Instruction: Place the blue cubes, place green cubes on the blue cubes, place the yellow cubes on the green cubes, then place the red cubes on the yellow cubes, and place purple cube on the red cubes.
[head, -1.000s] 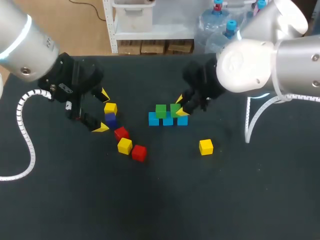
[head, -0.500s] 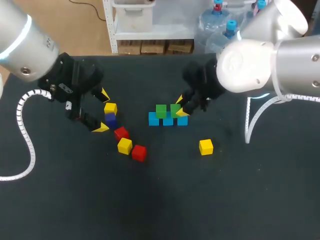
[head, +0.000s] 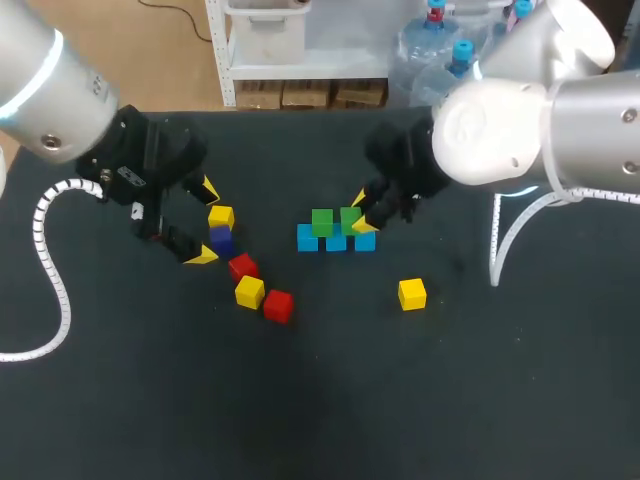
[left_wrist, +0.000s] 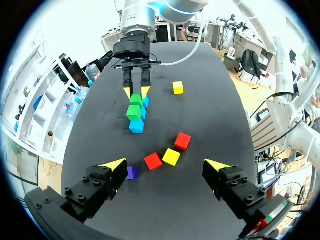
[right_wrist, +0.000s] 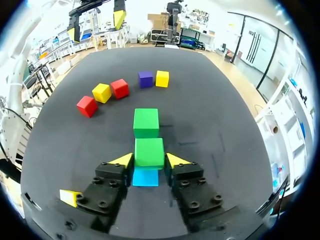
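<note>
**Green cube** (right_wrist: 149, 152): seated on the row of three blue cubes (head: 336, 241) at mid-desk, seemingly straddling a joint between two of them. Pinched on two opposite sides by the yellow tips of the right claw (right_wrist: 149, 161), which is closed to the cube's width.

**Second green cube** (right_wrist: 146, 123): just ahead of the claw on the same blue row, close beside the first. Contact between the two not discernible.

**Loose stock:**
- Lone yellow cube (head: 411, 293), right of the stack and well apart.
- On the left, a curving line:
  - upper yellow cube (head: 221, 215)
  - purple cube (head: 221, 240)
  - red cube (head: 242, 266)
  - lower yellow cube (head: 249, 291)
  - end red cube (head: 278, 305)

**Left claw** (head: 204, 222): spread wide, empty, hovering over the yellow-and-purple end of that line.

**Desk** (head: 330, 410): dark, matte.

**Hazards, as judged:**
- On release, a tip clinging to one side and dragging the green cube askew or off its blue seat.
- On withdrawal along the row rather than straight up, a finger knocking the neighbouring green.
- With the green pair uneven or gapped, a poor footing for the yellow tier.
- With blue cubes nudged apart, loss of support underneath.
</note>
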